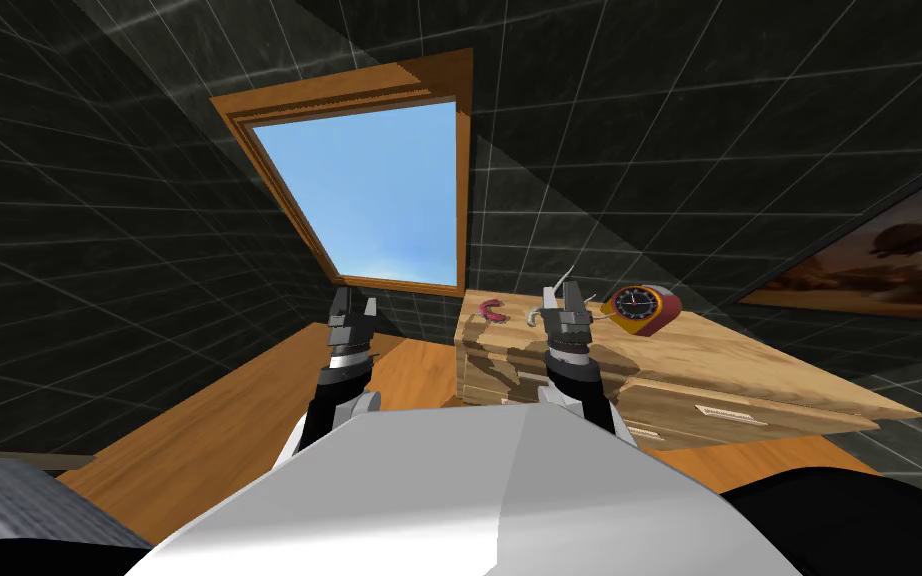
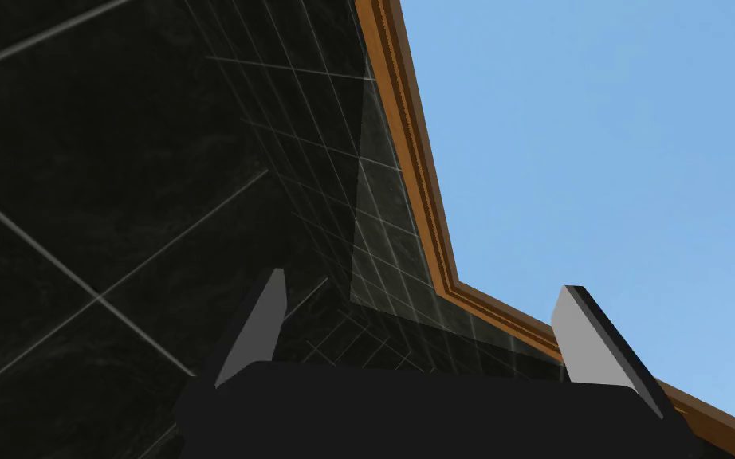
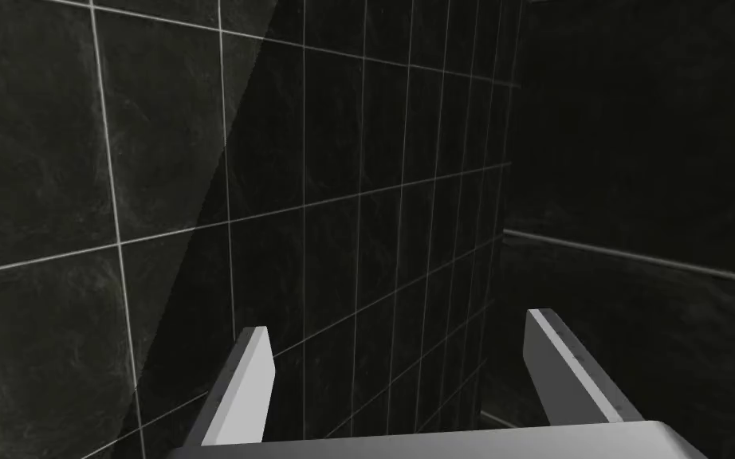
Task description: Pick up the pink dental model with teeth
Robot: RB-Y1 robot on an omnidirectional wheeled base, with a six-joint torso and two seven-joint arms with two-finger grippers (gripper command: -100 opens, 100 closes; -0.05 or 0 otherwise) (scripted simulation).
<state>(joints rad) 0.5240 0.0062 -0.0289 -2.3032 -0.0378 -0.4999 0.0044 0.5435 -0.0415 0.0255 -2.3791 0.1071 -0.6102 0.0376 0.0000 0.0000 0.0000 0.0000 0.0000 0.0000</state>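
Observation:
The pink dental model (image 1: 493, 310) is a small curved piece lying near the back left corner of the wooden dresser top (image 1: 749, 370). My right gripper (image 1: 562, 297) is held up over the dresser, just to the right of the model and apart from it. Its fingers (image 3: 246, 382) stand open with nothing between them, pointing at the dark tiled wall. My left gripper (image 1: 352, 303) hangs left of the dresser, over the wooden floor. The left gripper (image 2: 423, 280) is open and empty too.
A red and yellow clock (image 1: 642, 308) stands on the dresser right of my right gripper. A small grey object (image 1: 532, 316) lies between the model and that gripper. Drawers face me below the top. A window (image 1: 369, 190) sits in the wall behind.

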